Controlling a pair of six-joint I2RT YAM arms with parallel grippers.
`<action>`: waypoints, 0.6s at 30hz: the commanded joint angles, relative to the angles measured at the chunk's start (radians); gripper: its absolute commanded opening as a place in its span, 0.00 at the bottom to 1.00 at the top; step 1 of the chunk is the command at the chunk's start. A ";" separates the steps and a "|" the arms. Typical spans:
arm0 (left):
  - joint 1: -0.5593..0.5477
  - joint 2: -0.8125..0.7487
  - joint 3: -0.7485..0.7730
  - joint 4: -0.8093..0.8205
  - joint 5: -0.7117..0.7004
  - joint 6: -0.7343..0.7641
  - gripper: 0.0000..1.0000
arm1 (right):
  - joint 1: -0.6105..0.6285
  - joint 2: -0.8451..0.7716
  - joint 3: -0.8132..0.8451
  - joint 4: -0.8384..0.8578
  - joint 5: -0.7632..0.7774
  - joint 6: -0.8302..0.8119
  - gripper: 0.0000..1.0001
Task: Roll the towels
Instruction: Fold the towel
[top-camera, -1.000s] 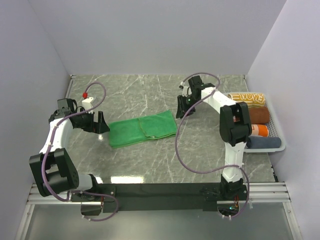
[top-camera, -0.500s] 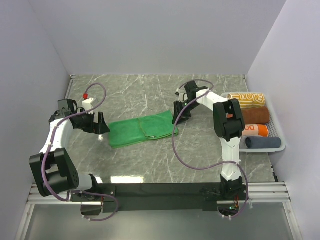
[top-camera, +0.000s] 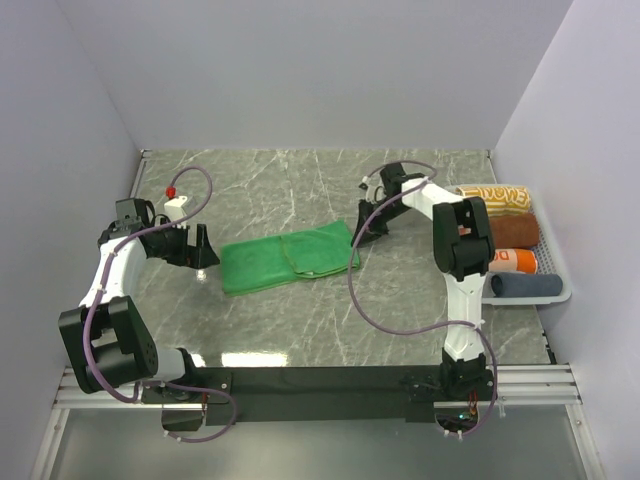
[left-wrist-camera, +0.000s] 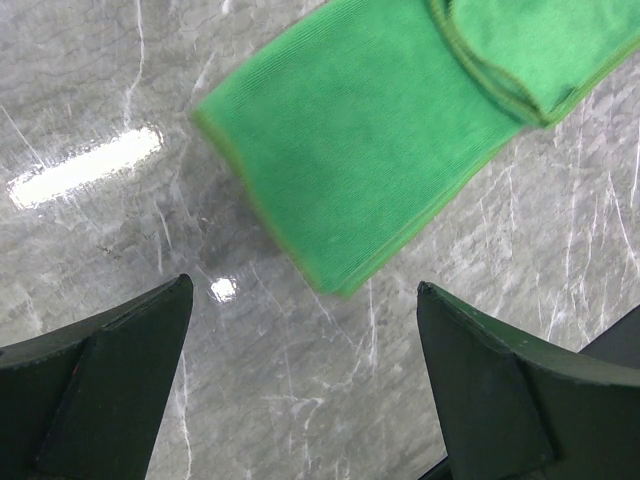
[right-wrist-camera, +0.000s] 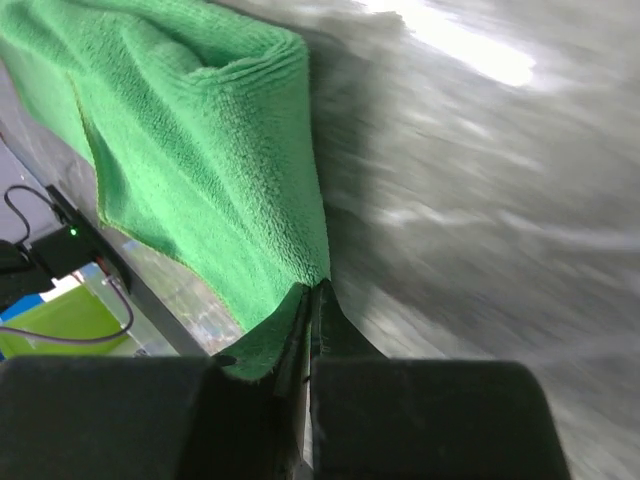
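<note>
A bright green towel (top-camera: 287, 258) lies folded in a long strip on the marble table, running from lower left to upper right. My right gripper (top-camera: 362, 228) is shut on the towel's right edge; in the right wrist view the green cloth (right-wrist-camera: 200, 170) is pinched between the closed jaws (right-wrist-camera: 312, 300). My left gripper (top-camera: 203, 247) is open and empty just left of the towel's left end; in the left wrist view the towel (left-wrist-camera: 380, 150) lies ahead of its spread fingers (left-wrist-camera: 120, 370).
A white tray (top-camera: 556, 290) at the right wall holds rolled towels: yellow-striped (top-camera: 495, 197), brown (top-camera: 515, 230), orange-lettered (top-camera: 515, 261) and blue-grey (top-camera: 525, 286). A small white block with a red knob (top-camera: 176, 198) is part of my left arm.
My right gripper came down a little at the towel's right edge and closed on it. The towel's right end shifted slightly. The left arm has not moved.
</note>
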 joint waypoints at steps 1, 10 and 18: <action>0.004 -0.007 0.014 0.020 0.018 0.008 0.99 | -0.071 -0.085 -0.022 -0.020 0.004 -0.007 0.00; 0.004 0.005 0.017 0.026 0.019 0.002 0.99 | -0.080 -0.111 0.024 -0.077 -0.125 -0.004 0.00; 0.004 0.007 0.018 -0.002 -0.007 0.008 0.99 | 0.030 -0.108 0.064 -0.025 -0.225 0.065 0.00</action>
